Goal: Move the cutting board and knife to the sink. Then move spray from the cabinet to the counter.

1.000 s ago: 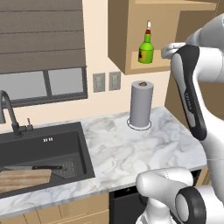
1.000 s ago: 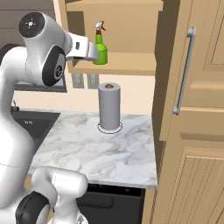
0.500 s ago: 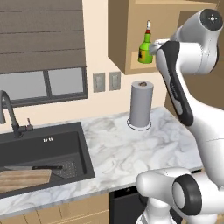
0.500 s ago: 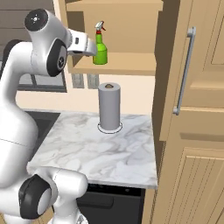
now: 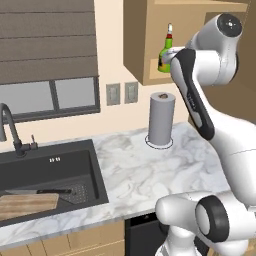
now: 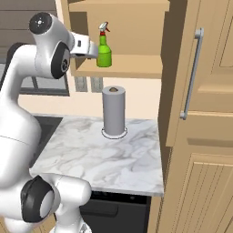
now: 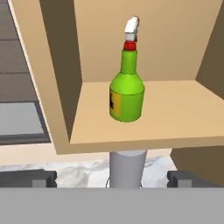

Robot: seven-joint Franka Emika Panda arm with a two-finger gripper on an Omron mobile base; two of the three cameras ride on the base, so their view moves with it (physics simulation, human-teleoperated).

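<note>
The green spray (image 7: 127, 94) with its red-and-white top stands upright on the shelf of the open cabinet (image 7: 175, 105). It is straight ahead of my gripper (image 7: 111, 179), whose fingertips (image 7: 33, 179) stand wide apart and short of the bottle. From the right, my open gripper (image 6: 92, 49) hangs just left of the spray (image 6: 104, 50). The arm partly covers the spray (image 5: 165, 50) in the left base view. The cutting board (image 5: 25, 205) lies in the black sink (image 5: 50, 165), with the knife (image 5: 40, 191) at its far edge.
A tall grey paper towel roll (image 6: 113, 111) stands on the marble counter (image 6: 91, 154) right below the niche. A tall panelled cabinet door with a bar handle (image 6: 191, 73) rises on the right. The faucet (image 5: 10, 130) curves over the sink's back.
The arm's upper links have swung up and left, and the hand has come closer to the spray. Jaws stay wide. The spray, board and knife have not moved.
</note>
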